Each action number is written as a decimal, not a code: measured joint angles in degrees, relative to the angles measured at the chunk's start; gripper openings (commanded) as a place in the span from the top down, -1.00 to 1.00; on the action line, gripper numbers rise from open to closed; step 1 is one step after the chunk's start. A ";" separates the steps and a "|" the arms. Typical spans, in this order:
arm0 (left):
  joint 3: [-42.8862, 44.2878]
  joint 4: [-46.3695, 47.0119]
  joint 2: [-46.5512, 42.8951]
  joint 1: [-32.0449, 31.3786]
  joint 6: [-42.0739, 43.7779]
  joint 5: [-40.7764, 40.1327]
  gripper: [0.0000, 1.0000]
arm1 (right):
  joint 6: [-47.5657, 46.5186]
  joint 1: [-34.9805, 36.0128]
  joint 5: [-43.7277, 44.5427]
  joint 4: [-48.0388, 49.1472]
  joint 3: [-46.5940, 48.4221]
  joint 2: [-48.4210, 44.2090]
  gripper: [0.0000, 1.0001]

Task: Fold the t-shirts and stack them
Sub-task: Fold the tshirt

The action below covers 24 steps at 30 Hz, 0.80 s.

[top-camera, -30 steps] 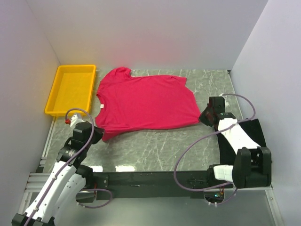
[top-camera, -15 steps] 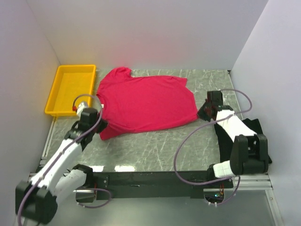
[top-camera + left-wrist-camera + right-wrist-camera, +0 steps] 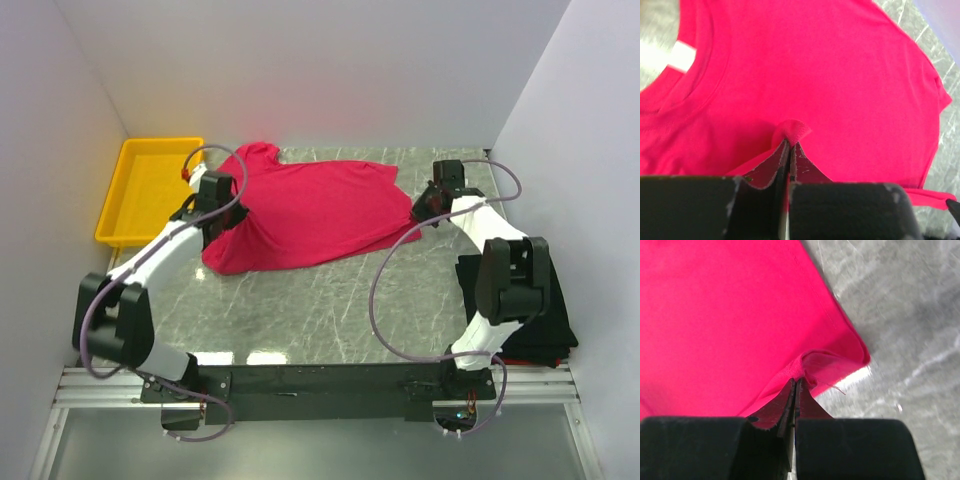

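Observation:
The crimson-pink t-shirt (image 3: 310, 210) lies across the far half of the marble table, its near edge lifted and drawn back over itself. My left gripper (image 3: 222, 208) is shut on a pinch of its cloth near the collar side; the left wrist view shows the fold (image 3: 792, 131) held at the fingertips (image 3: 788, 144). At the shirt's right side my right gripper (image 3: 424, 207) is shut on the hem corner (image 3: 812, 365), pinched at the tips (image 3: 796, 382). The black t-shirt (image 3: 555, 325) lies at the table's right near edge, partly under the right arm.
A yellow plastic tray (image 3: 150, 190) stands at the far left, just beside the left arm. White walls close in the left, far and right sides. Bare marble table (image 3: 330, 310) shows between the pink shirt and the arm bases.
Both arms have swung away from their bases toward the far wall, carrying the pink shirt's near edge with them. The shirt's near part has bunched and shifted back.

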 measured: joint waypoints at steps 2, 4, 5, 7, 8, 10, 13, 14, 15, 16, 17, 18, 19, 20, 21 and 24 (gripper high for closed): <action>3.28 -0.42 2.99 0.00 0.59 -0.37 0.88 | 0.00 -0.02 -0.11 -0.04 1.46 2.03 1.00; 6.01 -0.66 5.14 0.02 0.94 -1.07 0.88 | -0.02 -0.11 -0.20 -0.13 2.67 3.65 1.00; 7.08 -0.72 5.88 0.11 1.09 -1.38 0.88 | -0.02 -0.26 -0.22 -0.02 2.97 4.24 1.00; 8.57 -0.83 6.88 0.42 1.31 -1.55 0.89 | -0.02 -0.72 -0.39 -0.07 3.06 4.87 1.00; 9.22 -0.96 7.28 0.61 1.57 -1.68 0.89 | -0.02 -1.01 -0.57 -0.13 3.06 4.98 1.00; 10.19 -1.07 8.11 1.05 1.77 -1.97 0.90 | 0.00 -1.46 -0.81 0.00 3.06 5.09 1.00; 11.34 -1.29 9.33 1.95 2.10 -2.19 0.92 | 0.00 -1.64 -1.16 0.31 3.06 5.31 1.00; 11.58 -1.42 9.68 2.12 2.10 -2.32 0.92 | 0.00 -1.75 -1.25 0.46 3.06 5.49 1.00; 11.96 -1.73 10.01 2.38 2.10 -2.49 0.93 | 0.00 -1.75 -1.29 0.57 3.06 5.84 1.00; 12.17 -1.99 10.25 2.62 2.10 -2.60 0.94 | 0.00 -1.77 -1.29 0.63 3.06 6.23 1.00; 12.17 -2.16 10.32 2.78 2.08 -2.75 0.94 | 0.00 -1.77 -1.29 0.68 3.08 6.64 1.00; 12.17 -2.49 10.32 2.99 2.08 -2.91 0.93 | 0.00 -1.75 -1.31 0.68 3.13 7.17 1.00; 12.17 -2.69 10.32 3.26 2.05 -2.95 0.93 | 0.00 -1.75 -1.31 0.55 3.39 7.96 1.00; 12.17 -2.69 10.32 3.50 2.05 -2.95 0.92 | 0.00 -1.75 -1.31 0.57 3.50 8.24 1.00; 12.15 -2.62 10.32 3.82 2.05 -2.89 0.92 | 0.00 -1.77 -1.31 0.55 3.65 8.59 1.00; 12.15 -2.56 10.32 4.98 2.08 -2.84 0.92 | 0.00 -2.25 -1.68 0.46 4.15 9.01 1.00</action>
